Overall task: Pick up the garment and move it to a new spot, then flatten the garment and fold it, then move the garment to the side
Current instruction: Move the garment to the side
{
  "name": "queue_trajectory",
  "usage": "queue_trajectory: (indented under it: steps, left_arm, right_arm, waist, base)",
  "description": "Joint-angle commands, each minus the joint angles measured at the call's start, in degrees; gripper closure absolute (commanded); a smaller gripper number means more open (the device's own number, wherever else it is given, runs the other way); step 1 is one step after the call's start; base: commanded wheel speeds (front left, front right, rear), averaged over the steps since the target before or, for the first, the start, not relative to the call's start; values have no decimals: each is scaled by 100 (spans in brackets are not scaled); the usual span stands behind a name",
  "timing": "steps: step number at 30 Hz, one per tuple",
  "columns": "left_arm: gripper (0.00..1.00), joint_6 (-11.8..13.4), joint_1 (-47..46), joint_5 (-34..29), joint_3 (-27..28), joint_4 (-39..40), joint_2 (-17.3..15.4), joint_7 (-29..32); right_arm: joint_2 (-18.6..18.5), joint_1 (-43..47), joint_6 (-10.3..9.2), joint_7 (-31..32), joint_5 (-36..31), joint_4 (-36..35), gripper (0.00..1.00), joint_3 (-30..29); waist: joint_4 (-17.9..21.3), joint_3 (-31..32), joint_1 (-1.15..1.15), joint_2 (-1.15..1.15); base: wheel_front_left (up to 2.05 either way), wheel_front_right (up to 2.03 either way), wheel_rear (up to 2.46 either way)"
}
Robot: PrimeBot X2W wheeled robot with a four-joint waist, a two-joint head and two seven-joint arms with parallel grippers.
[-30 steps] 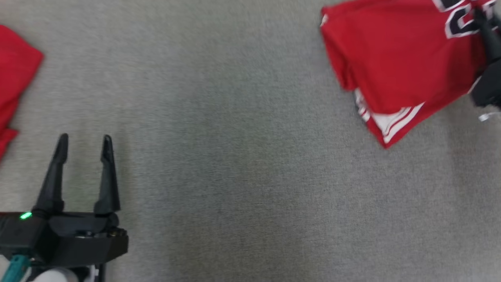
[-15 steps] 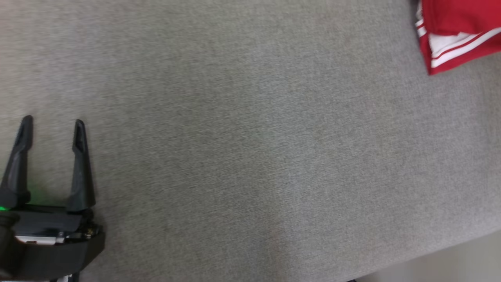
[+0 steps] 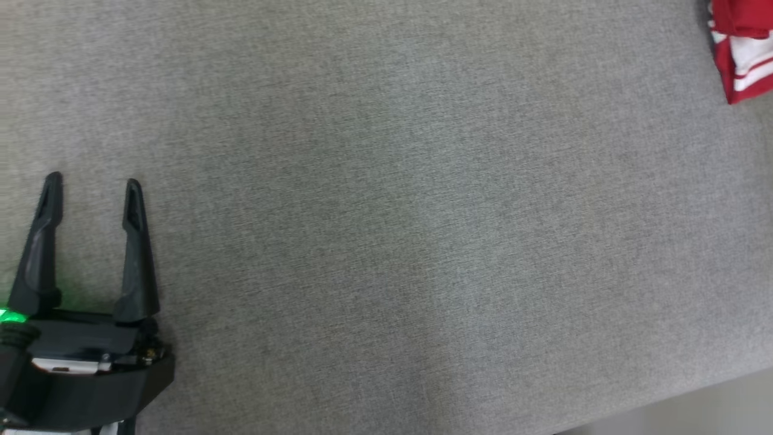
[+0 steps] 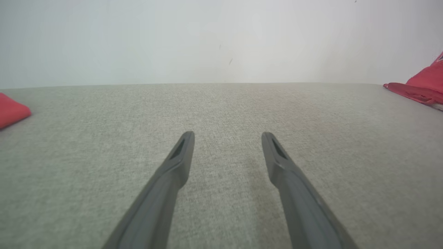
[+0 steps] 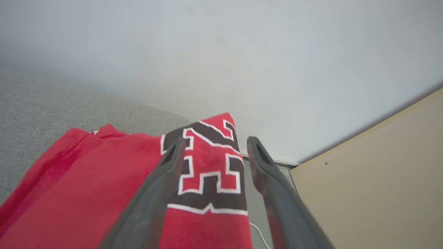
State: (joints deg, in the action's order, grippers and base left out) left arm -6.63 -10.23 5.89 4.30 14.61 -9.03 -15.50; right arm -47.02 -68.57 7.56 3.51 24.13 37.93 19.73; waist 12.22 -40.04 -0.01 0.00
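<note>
The garment point(image 3: 741, 54) is a folded red jersey with white stripes, lying at the top right corner of the head view on the grey fabric surface point(image 3: 386, 217). In the right wrist view the garment point(image 5: 104, 193) shows a dark number outlined in white. My right gripper point(image 5: 215, 141) is open just above it, one finger on each side of the number, with nothing pinched. My left gripper point(image 3: 93, 181) is open and empty at the lower left, far from the jersey. The left wrist view has that gripper point(image 4: 227, 135) low over bare fabric, with the garment point(image 4: 418, 86) at its far right.
A second red cloth point(image 4: 10, 111) lies at the far left of the left wrist view. The grey surface ends at an edge point(image 3: 664, 402) in the lower right. Past the jersey are a white wall point(image 5: 242, 52), a beige panel point(image 5: 380, 180) and a thin white cable point(image 5: 258, 231).
The head camera has shifted, so the jersey has slid toward the upper right corner, and the right gripper and left red cloth have left the view. The left gripper stays open.
</note>
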Motion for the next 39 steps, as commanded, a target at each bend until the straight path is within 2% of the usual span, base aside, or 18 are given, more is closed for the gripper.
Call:
queue_trajectory:
  steps: [1, 5, 11, 16, 24, 30, 39]
  left_arm:
    - [0, -38, 124, 46, -100, -342, 99, 70]
    - [0, -29, 142, 62, -109, -430, 128, 69]
    - [0, -34, 258, 116, -52, -576, 228, 48]
    - [0, -40, 504, 208, 101, -813, 307, 36]
    - [0, -54, 1023, 320, 342, -1326, 430, 36]
    - [0, -69, 1161, 321, 326, -1575, 490, 36]
    - [0, -82, 1344, 263, 356, -1809, 485, 36]
  right_arm:
    - [53, -45, -16, -118, -131, 55, 0, -59]
    - [155, 22, -16, -256, -245, 150, 0, -147]
    - [413, 344, -16, -751, -317, 144, 0, -248]
    - [865, 907, -16, -1290, -211, 1, 0, -242]
    - [1818, 2484, -16, -1809, -145, -514, 0, -398]
    - [2424, 3725, -16, -1867, -228, -1031, 0, -578]
    - [3113, 5319, -16, -1873, -187, -1720, 0, -813]
  waist:
    - [-92, 83, 1, 0]
    - [-157, 248, 1, 0]
    - [-348, 858, 1, 0]
    - [-520, 1602, 1, 0]
    - [-834, 2776, 1, 0]
    - [-1054, 3258, 1, 0]
    - [-1246, 3826, 1, 0]
  base:
    - [0, 0, 0]
    - [0, 0, 0]
    - [0, 0, 0]
    - [0, 0, 0]
    - [0, 0, 0]
    - [0, 0, 0]
    - [0, 0, 0]
